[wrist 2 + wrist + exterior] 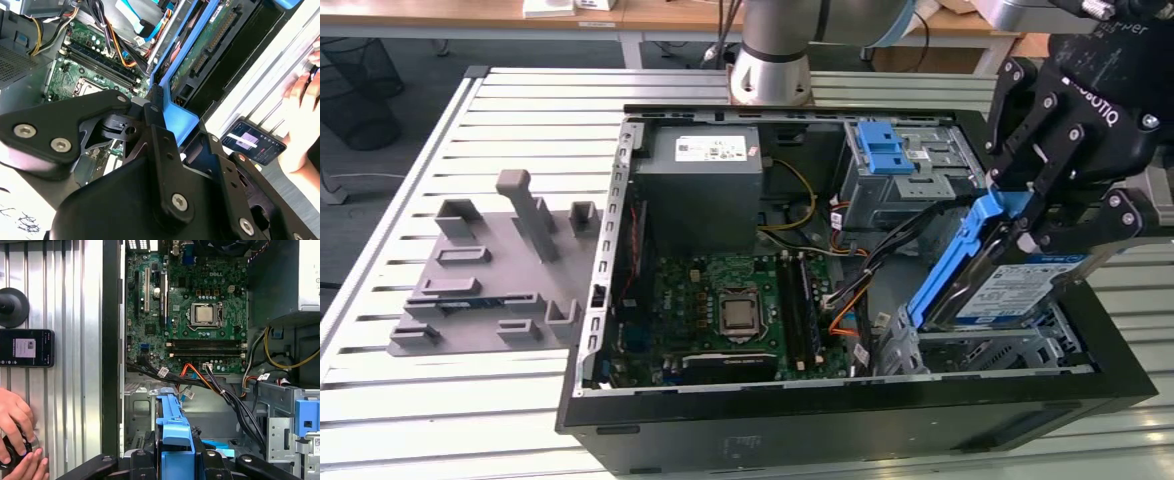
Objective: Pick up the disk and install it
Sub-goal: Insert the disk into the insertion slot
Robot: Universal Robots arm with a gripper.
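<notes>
The gripper (1051, 215) pinched the disk (1003, 290) by the upper end of its blue frame; in the second wrist view the fingers (159, 140) were pressed against that frame end. The disk hung directly below the gripper, over the bay (994, 350) in the corner of the case (854, 405) at the exterior view's right, well apart from the motherboard (734, 305). Its long axis ran steeply down from the gripper toward the bay mouth, tilted rather than upright; the labelled face pointed toward the exterior view's camera; the lower end lay at the bay's rim. Seating could not be confirmed; the disk was judged not yet installed.
</notes>
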